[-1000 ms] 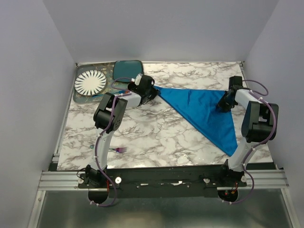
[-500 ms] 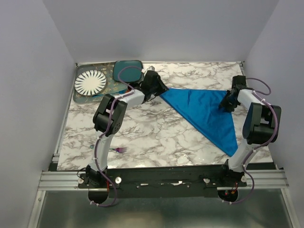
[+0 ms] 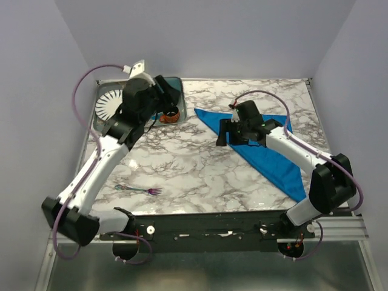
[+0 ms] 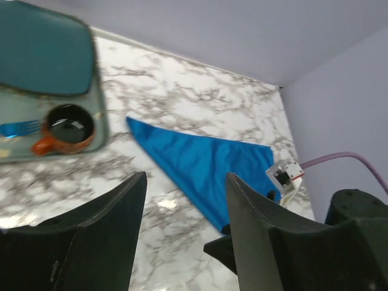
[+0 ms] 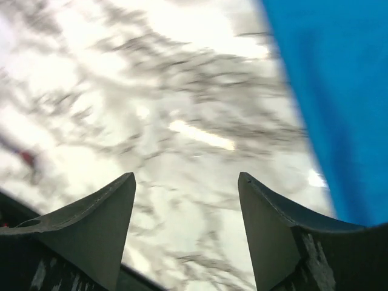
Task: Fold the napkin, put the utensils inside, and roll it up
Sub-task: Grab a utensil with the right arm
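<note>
The bright blue napkin (image 3: 267, 142) lies flat as a folded triangle on the right half of the marble table, and it also shows in the left wrist view (image 4: 200, 160). The small fork (image 3: 140, 190) rests near the front left edge, far from both grippers. My left gripper (image 3: 165, 98) hangs high over the tray's right end, open and empty (image 4: 187, 177). My right gripper (image 3: 223, 133) is low at the napkin's left edge, open, with bare marble between its fingers (image 5: 186, 177) and the napkin (image 5: 339, 91) to its right.
A grey tray (image 3: 102, 127) at the back left carries a white ribbed plate (image 3: 112, 104), a dark teal plate (image 4: 42, 54) and an orange mug (image 3: 171, 115). A blue fork (image 4: 18, 128) lies beside the mug. Walls close the sides and back.
Both grippers have opened and let go of the napkin's corners. The left arm rose and swung back over the tray. The right arm swept left across the napkin to its left edge.
</note>
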Robot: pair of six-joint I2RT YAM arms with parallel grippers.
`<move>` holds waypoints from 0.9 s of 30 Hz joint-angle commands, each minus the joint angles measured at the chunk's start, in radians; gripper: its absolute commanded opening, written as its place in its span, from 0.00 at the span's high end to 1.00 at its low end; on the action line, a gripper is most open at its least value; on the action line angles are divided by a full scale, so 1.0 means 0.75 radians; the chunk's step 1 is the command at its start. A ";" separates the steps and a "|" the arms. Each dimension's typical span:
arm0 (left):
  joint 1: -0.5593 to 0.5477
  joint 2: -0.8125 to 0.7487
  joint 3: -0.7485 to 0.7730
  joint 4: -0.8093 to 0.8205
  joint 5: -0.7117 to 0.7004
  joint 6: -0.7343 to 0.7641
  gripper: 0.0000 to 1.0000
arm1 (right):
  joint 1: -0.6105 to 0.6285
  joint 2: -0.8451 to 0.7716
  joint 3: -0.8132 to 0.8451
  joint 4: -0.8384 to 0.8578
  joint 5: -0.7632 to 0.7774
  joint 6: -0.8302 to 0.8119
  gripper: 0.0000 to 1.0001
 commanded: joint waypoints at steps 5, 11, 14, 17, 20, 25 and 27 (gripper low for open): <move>0.068 -0.591 -0.519 -0.451 -0.255 0.066 0.34 | 0.537 0.251 0.038 0.384 -0.395 0.374 0.23; 0.072 -0.759 -0.597 -0.457 -0.239 0.058 0.34 | 0.760 0.535 0.220 0.437 -0.395 0.468 0.24; 0.072 -0.739 -0.585 -0.459 -0.214 0.076 0.34 | 0.795 0.640 0.294 0.446 -0.434 0.486 0.25; 0.072 -0.727 -0.559 -0.457 -0.208 0.092 0.35 | 0.803 0.707 0.326 0.470 -0.448 0.539 0.28; 0.072 -0.729 -0.530 -0.457 -0.222 0.111 0.35 | 0.809 0.738 0.339 0.487 -0.477 0.582 0.32; 0.074 -0.751 -0.516 -0.459 -0.245 0.121 0.35 | 0.809 0.812 0.359 0.495 -0.456 0.634 0.41; 0.074 -0.753 -0.512 -0.457 -0.251 0.129 0.35 | 0.809 0.838 0.384 0.497 -0.465 0.652 0.49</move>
